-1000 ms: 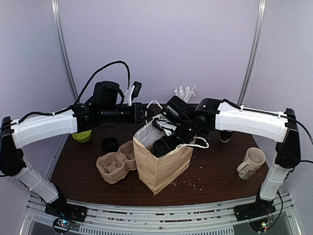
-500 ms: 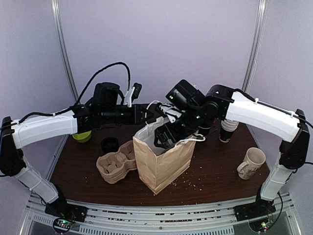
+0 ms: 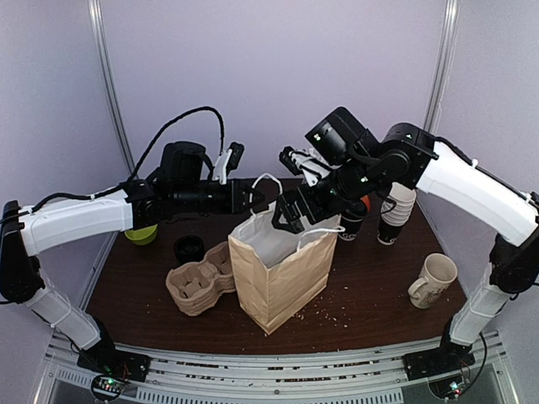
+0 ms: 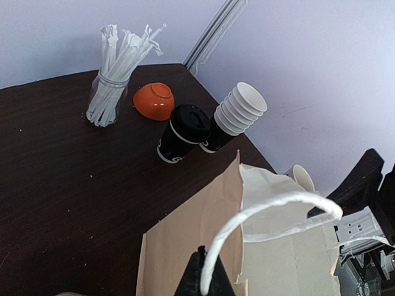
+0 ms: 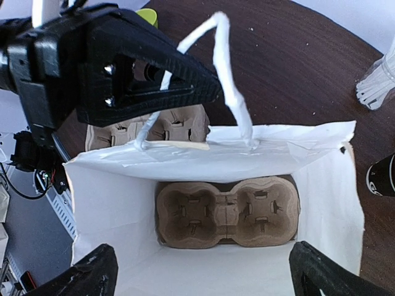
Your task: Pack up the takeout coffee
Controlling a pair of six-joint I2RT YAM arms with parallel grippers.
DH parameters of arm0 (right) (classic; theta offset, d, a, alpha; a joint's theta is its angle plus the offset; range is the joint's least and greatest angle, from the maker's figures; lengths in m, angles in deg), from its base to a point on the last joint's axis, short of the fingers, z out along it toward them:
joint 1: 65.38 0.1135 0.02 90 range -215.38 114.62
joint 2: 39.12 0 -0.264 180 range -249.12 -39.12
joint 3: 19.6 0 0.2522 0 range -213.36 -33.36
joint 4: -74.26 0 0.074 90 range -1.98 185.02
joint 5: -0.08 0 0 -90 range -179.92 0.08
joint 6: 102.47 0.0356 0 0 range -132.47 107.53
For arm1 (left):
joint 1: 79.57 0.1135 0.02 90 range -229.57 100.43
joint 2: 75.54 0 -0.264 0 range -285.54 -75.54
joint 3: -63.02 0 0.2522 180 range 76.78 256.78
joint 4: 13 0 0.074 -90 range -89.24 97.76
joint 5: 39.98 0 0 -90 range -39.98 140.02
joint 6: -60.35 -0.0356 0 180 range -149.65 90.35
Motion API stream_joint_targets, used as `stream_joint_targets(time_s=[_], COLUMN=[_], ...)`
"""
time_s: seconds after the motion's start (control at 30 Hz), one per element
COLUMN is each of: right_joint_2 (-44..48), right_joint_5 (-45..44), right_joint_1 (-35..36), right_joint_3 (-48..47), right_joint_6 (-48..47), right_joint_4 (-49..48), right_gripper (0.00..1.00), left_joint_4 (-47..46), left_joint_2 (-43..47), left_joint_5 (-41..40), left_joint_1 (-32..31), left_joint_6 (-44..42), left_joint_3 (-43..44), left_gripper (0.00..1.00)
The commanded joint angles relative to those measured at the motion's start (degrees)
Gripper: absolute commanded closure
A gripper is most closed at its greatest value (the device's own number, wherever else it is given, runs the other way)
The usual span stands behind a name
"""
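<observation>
Here, the left end effector is clamped on the white handle of the brown paper bag. The right end effector hangs over the bag's mouth, fingers spread wide and gripping nothing. 1 pulp cup carrier lies flat on the bag's bottom. The takeout coffee stands upright on the tabletop behind the bag, just beside the stack of white cups. Its white print is too small to read.
</observation>
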Motion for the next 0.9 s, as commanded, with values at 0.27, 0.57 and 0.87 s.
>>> stream_joint_targets(time_s=[0.27,0.57,0.87], right_joint_2=[8.8,14.0,13.7], right_joint_5=[-14.9,-7.5,-5.3], right_joint_1=[-3.3,-8.1,-10.7], right_joint_3=[-0.7,15.5,21.3], right_joint_6=[1.8,1.6,-0.1], right_joint_4=[4.2,-5.9,-11.3], right_gripper=[0.03,0.14,0.25], left_joint_4=[-6.5,-9.7,-10.6], left_joint_2=[1.6,0.5,-1.3], left_joint_5=[2.9,6.7,9.7], left_joint_1=[-0.2,-1.1,-2.5], left_joint_6=[-0.6,-3.0,-4.7], left_joint_3=[1.2,4.2,6.6], left_gripper=[1.00,1.00,1.00])
